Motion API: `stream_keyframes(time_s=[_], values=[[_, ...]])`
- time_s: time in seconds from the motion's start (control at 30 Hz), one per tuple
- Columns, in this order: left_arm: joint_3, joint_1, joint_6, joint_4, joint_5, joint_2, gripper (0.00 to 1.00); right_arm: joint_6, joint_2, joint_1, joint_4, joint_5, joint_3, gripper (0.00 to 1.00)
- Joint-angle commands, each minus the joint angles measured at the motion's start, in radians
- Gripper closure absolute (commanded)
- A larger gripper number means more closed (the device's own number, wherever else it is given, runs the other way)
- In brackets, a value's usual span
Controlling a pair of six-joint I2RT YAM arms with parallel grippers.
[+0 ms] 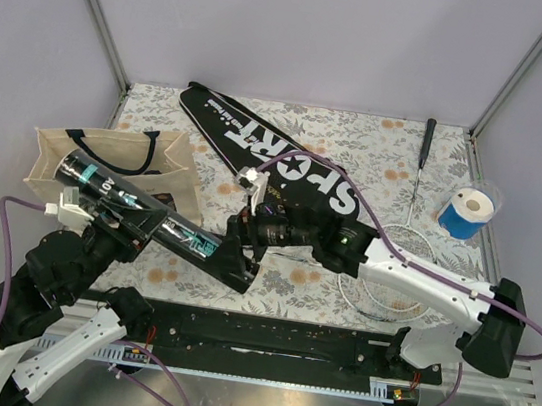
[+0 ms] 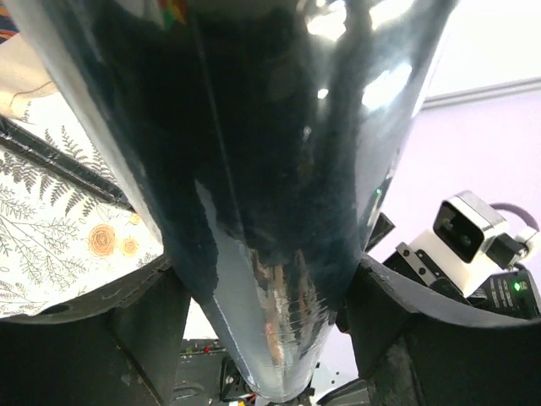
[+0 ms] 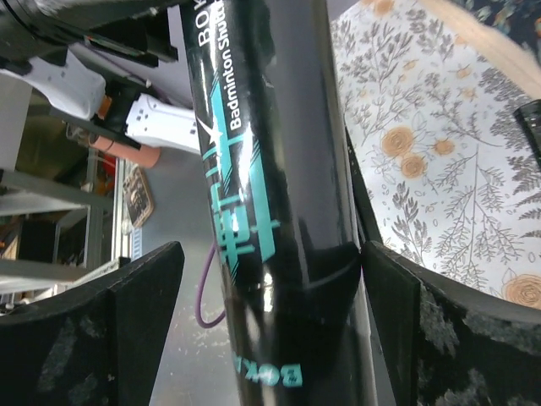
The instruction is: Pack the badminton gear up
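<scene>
The long black tube with teal print (image 1: 181,234) lies slantwise above the table's near left part, one end by the tote bag. My left gripper (image 1: 120,219) is shut on the tube (image 2: 254,169), with both fingers pressed to its sides around (image 2: 266,271). My right gripper (image 1: 244,248) is open around the tube's other end (image 3: 270,127): the right finger (image 3: 397,288) touches it and the left finger stands apart. The black "SPORT" cover (image 1: 269,147) lies behind. The silver-framed racket (image 1: 426,144) lies at the right. No shuttlecocks show.
A beige tote bag (image 1: 106,152) with black handles stands at the left behind the tube. A blue and white roll (image 1: 469,213) sits at the far right edge. A black rail (image 1: 262,338) runs along the near edge. The floral tablecloth (image 3: 439,161) shows under the tube.
</scene>
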Motion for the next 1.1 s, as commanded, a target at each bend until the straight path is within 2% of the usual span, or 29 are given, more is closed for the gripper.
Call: stream_keyframes(time_s=[0.0, 0.23, 0.33, 0.5, 0.63, 0.73, 0.97, 1.03, 1.07], values=[[0.031, -0.002, 0.089, 0.145, 0.095, 0.011, 0.76, -0.048, 0.047, 0.046, -0.028, -0.039, 0.085, 0.05], [0.031, -0.002, 0.141, 0.199, 0.175, 0.054, 0.74, -0.037, 0.087, 0.062, 0.0, -0.069, 0.079, 0.11], [0.031, -0.002, 0.158, 0.22, 0.192, 0.062, 0.68, -0.017, 0.092, 0.063, 0.028, -0.102, 0.072, 0.22], [0.039, -0.001, 0.19, 0.228, 0.192, 0.074, 0.45, 0.045, 0.04, 0.06, 0.156, -0.079, -0.012, 0.39], [0.033, -0.001, 0.224, 0.248, 0.227, 0.083, 0.15, 0.105, -0.012, 0.057, 0.232, -0.024, -0.079, 0.5], [0.02, -0.001, 0.253, 0.286, 0.276, 0.091, 0.01, 0.167, -0.06, 0.04, 0.32, 0.014, -0.149, 0.57], [-0.033, -0.002, 0.296, 0.375, 0.33, 0.102, 0.01, 0.315, -0.241, -0.098, 0.495, 0.17, -0.368, 0.62], [-0.039, -0.002, 0.334, 0.383, 0.352, 0.111, 0.01, 0.307, -0.324, -0.153, 0.479, 0.21, -0.417, 0.62], [-0.042, -0.004, 0.362, 0.38, 0.346, 0.117, 0.01, 0.281, -0.356, -0.182, 0.419, 0.238, -0.43, 0.62]])
